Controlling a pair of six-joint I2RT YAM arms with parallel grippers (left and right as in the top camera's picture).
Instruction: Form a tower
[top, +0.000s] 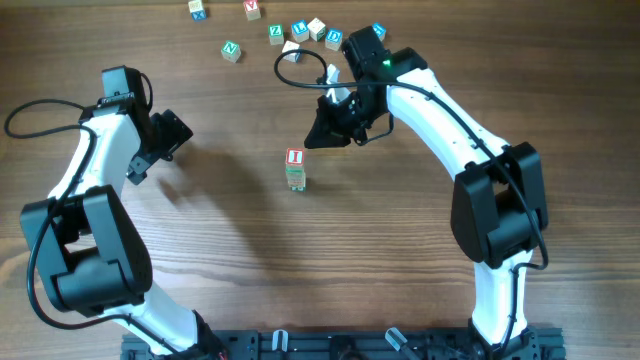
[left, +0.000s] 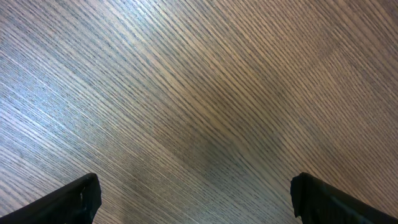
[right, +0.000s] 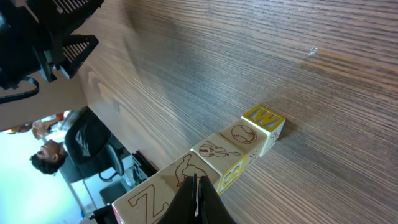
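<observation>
**Closed fingers just beside a thin tower**

The tower (top: 294, 168) stands near the middle of the table (top: 400, 260), one cube wide, with a red letter face on top. Its long axis is vertical: it points straight up from the wood. In the right wrist view the column (right: 236, 140) runs from the yellow W cube (right: 266, 119) on the table toward the camera.

The right gripper (top: 318, 135) has its fingers pressed together and carries nothing. It hangs near the upper cubes – from above I see a small gap, but from the wrist view I cannot tell if the tip (right: 196, 199) touches.

This is the danger, I think. Such a narrow column has little base, so one sideways push from these closed fingers could shift a cube or bring everything down.

The left gripper (top: 172, 135) is spread wide over bare wood (left: 196, 190), well apart from the tower. The loose cubes (top: 300, 30) lie at the far edge.
</observation>
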